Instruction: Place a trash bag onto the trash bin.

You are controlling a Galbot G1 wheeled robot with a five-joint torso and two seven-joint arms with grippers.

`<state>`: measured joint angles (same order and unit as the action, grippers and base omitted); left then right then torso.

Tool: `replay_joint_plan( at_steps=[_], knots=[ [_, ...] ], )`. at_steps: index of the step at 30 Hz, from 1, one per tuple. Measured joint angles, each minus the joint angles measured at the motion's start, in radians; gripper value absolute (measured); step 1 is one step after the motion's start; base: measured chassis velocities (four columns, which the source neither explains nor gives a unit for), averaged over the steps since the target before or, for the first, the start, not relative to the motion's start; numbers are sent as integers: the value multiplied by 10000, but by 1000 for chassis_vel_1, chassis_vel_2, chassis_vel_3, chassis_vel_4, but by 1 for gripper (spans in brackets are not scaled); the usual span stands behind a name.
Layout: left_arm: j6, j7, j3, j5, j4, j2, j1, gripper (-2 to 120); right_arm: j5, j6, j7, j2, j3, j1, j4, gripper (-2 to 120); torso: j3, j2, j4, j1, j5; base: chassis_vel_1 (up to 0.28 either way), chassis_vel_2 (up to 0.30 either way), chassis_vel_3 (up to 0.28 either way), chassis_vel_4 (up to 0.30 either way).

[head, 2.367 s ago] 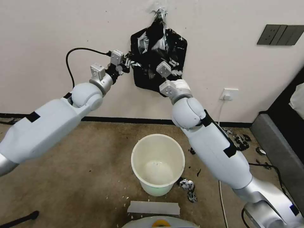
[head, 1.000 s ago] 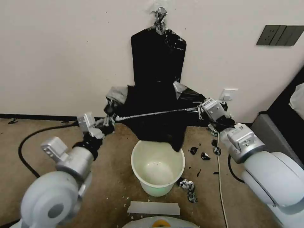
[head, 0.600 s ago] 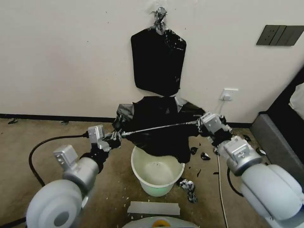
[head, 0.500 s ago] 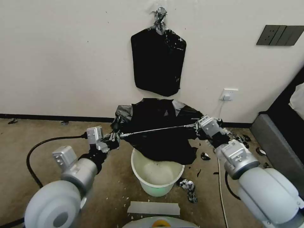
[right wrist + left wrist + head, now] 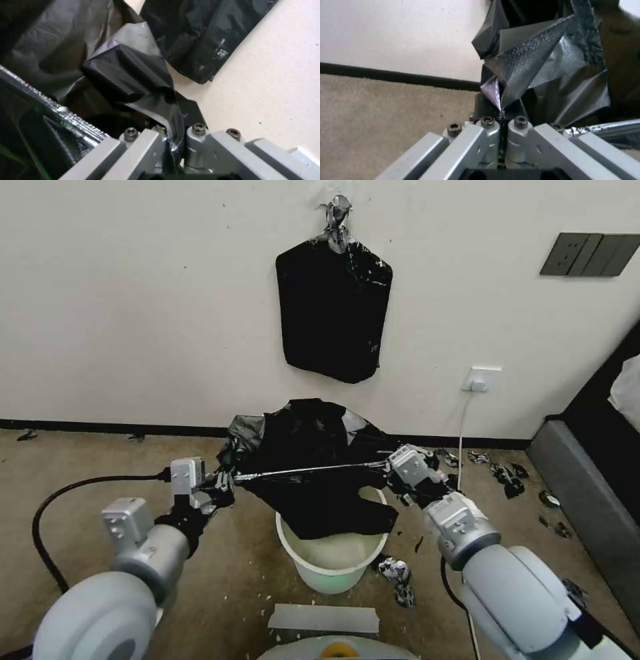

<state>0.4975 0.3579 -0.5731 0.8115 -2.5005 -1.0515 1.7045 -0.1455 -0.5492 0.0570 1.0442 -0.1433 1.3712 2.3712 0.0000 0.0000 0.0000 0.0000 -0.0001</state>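
Seemingly to keep its mouth spread, the trash bag (image 5: 320, 473) hangs over the trash bin (image 5: 331, 563) on the floor near the wall, the left gripper (image 5: 223, 488) pinching its left edge and the right gripper (image 5: 393, 473) its right edge, so a taut silvery hem runs between them while the loose body sags onto the bin's far rim. From the left wrist, the left gripper's jaws are closed tight on a creased fold of the bag. From the right wrist, the right gripper's jaws likewise clamp a fold, with another black bag (image 5: 213, 35) hanging on the wall beyond.
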Motion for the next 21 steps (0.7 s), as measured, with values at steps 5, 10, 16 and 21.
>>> replay_joint_plan(
  at_steps=[5, 10, 16, 21],
  knots=[
    [-193, -153, 194, -656, 3, -248, 739, 0, -418, 250, -3, 71, -206, 689, -81, 0, 0, 0, 0, 0, 0, 0, 0, 0, 0],
    [-282, -300, 360, -978, 10, -374, 1227, 0, -720, 575, -8, 6, -465, 1622, -82, 0, 0, 1, 0, 0, 2, 0, 0, 0, 0],
    [-288, -728, 663, -1421, 522, -480, 1506, 0, -772, 691, -10, 6, -802, 2409, -255, 0, 0, 0, -1, 0, 2, 0, 0, 0, 0],
    [-320, -1019, 884, -1878, 829, -640, 1691, 0, -772, 760, -9, -81, -926, 2768, -386, 0, 0, 0, 0, 0, 2, 0, 0, 0, 0]
  ],
)
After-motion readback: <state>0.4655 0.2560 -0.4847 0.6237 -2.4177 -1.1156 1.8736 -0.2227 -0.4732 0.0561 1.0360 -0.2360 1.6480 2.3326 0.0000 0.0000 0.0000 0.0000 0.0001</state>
